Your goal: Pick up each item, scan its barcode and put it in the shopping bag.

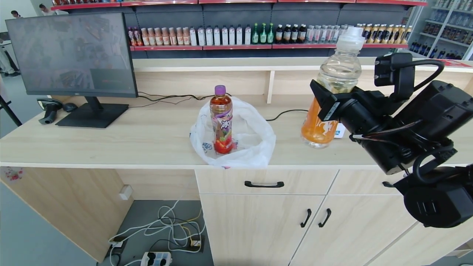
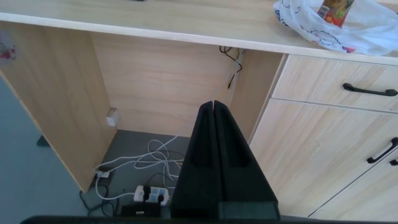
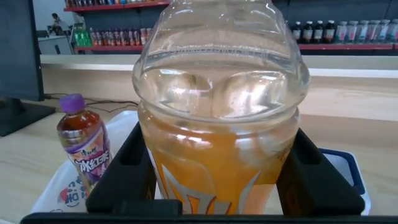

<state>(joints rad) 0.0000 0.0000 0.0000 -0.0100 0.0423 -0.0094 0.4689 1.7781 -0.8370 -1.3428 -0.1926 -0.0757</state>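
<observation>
My right gripper is shut on a tall orange drink bottle with a white cap, held upright just above the counter at the right. In the right wrist view the orange bottle sits between my black fingers. A purple-capped tea bottle stands upright inside the open white shopping bag at the counter's middle. The tea bottle is to the left of the held one. My left gripper hangs shut below the counter, in front of the open knee space.
A monitor stands at the counter's back left, with a handheld scanner beside it. A small white device lies behind the held bottle. Cables run along the back. Drawers and cabinet doors are below.
</observation>
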